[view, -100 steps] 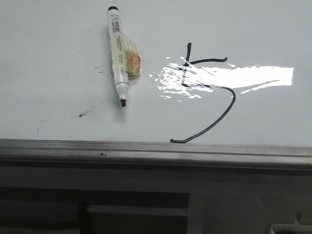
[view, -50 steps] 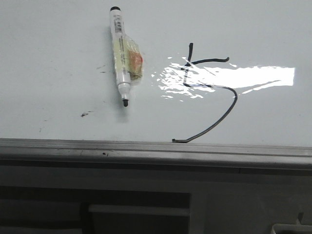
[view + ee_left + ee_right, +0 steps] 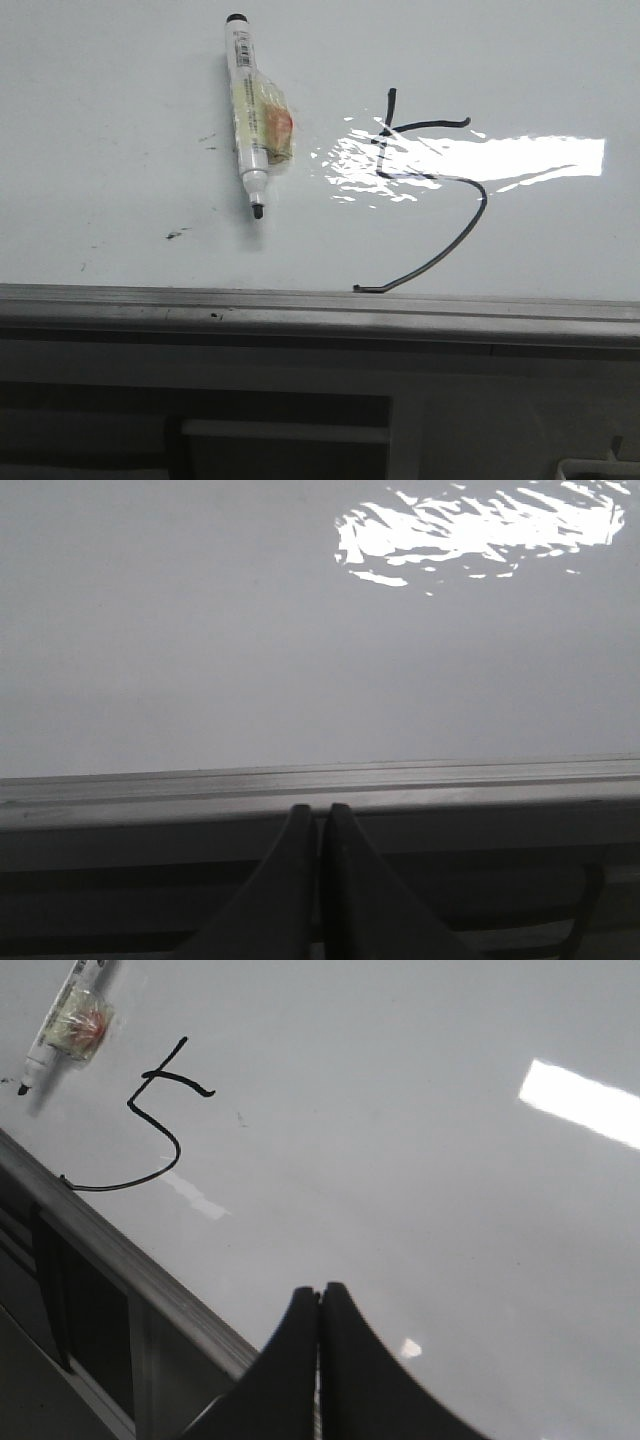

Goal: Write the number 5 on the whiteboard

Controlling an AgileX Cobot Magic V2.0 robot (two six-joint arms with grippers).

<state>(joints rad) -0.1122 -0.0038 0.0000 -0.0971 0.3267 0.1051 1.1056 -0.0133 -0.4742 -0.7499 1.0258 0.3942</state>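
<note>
A black hand-drawn number 5 (image 3: pixel 440 190) stands on the whiteboard (image 3: pixel 120 90), its tail ending near the grey frame edge (image 3: pixel 300 300). From the right wrist view the number 5 (image 3: pixel 160 1125) lies far from my fingers. A white marker (image 3: pixel 250 110) with a taped label lies loose on the board, left of the digit, tip toward the frame; it also shows as the marker (image 3: pixel 65 1025). My left gripper (image 3: pixel 320 810) is shut and empty, by the frame. My right gripper (image 3: pixel 320 1288) is shut and empty over the board. Neither gripper shows in the front view.
A bright glare patch (image 3: pixel 480 160) crosses the digit's top. Small dark smudges (image 3: pixel 175 235) mark the board left of the marker. Below the frame is a dark table front with a recess (image 3: pixel 280 440).
The front view shifted very slightly between the earliest frame and half a second ago. The marker and the digit keep their places on the board.
</note>
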